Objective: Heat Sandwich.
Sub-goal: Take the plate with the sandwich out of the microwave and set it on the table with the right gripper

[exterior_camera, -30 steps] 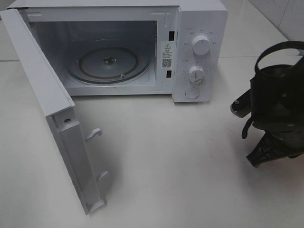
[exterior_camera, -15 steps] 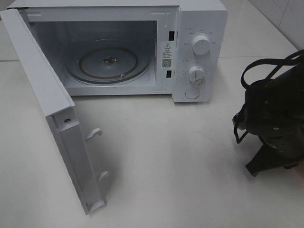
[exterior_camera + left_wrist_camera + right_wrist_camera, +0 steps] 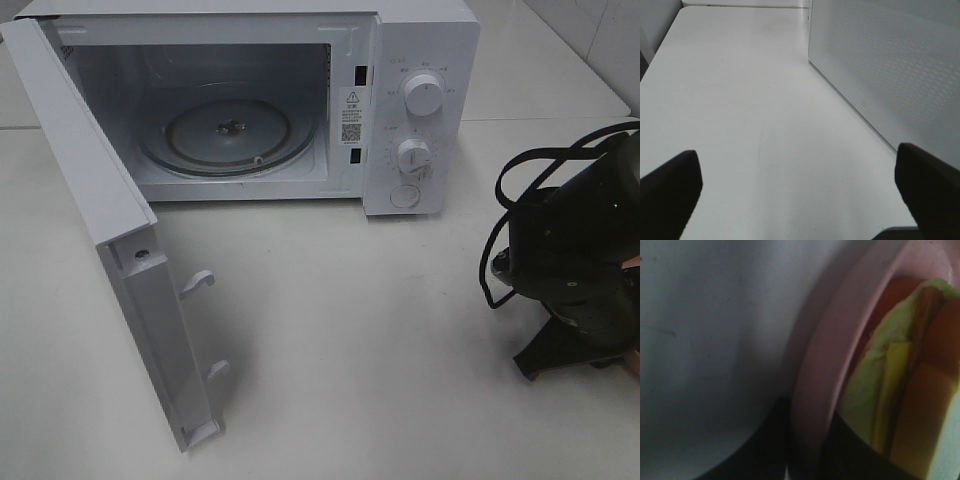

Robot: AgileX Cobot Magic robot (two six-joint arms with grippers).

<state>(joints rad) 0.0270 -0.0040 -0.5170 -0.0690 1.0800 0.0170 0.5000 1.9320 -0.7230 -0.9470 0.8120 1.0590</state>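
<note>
Right gripper (image 3: 807,450) astride plate rim (image 3: 820,370)

Microwave (image 3: 420,100), upper half of the high view: white casing, white knobs, grey-white cavity. Glass turntable (image 3: 228,135) inside: clear with a grey tint. Open door (image 3: 120,260), left side: white, and in the left wrist view its panel shows a fine dotted mesh pattern. Table (image 3: 380,330): plain off-white, unpatterned. Right arm (image 3: 580,260), right edge: black with black cabling. Plate (image 3: 825,365): pale pink rim. Sandwich (image 3: 900,390): yellow, pale green and orange-brown layers. Left pincer (image 3: 800,200) fingers: black.
</note>
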